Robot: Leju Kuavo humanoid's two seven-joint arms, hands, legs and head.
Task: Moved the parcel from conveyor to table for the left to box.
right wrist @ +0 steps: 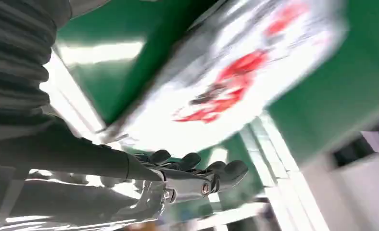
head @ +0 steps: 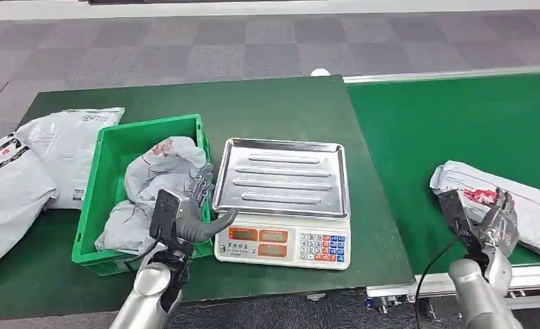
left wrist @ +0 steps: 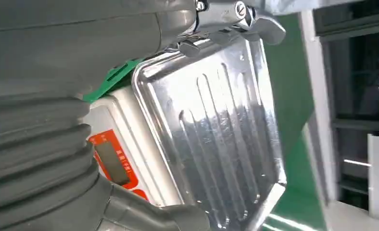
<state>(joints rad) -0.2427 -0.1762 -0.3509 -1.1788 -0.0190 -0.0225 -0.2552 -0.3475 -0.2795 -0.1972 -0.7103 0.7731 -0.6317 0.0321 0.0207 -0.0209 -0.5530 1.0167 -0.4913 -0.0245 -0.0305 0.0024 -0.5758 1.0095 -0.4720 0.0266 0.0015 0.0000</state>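
The parcel (head: 521, 205), a flat grey-white poly mailer with a red-printed label, lay on the green conveyor belt (head: 459, 130) at about four o'clock in the head view, well apart from the counter (head: 281, 103). The right hand (head: 483, 219) hovered at the mailer's near edge with its fingers (right wrist: 226, 171) spread and nothing in them; the blurred right wrist view did not show whether any finger touched the film. The likeliest failure, as I judged it, was a poor pinch: the film looked slick, thin and limp, so fingers closing on a flat sheet might slide off or catch only a fold, letting the mailer sag and drop short of the counter. The left hand (head: 185, 223) sat at about seven o'clock, released, beside the green plastic crate (head: 103, 171), its thumb reaching toward the weighing scale (head: 281, 240); a careless swing there could have nudged the ribbed, mirror-bright steel pan (left wrist: 216, 134). The crate, rigid and square-walled, held crumpled grey mailers (head: 157, 178). More soft bagged parcels (head: 41, 157) lay at nine o'clock on the dark green counter.
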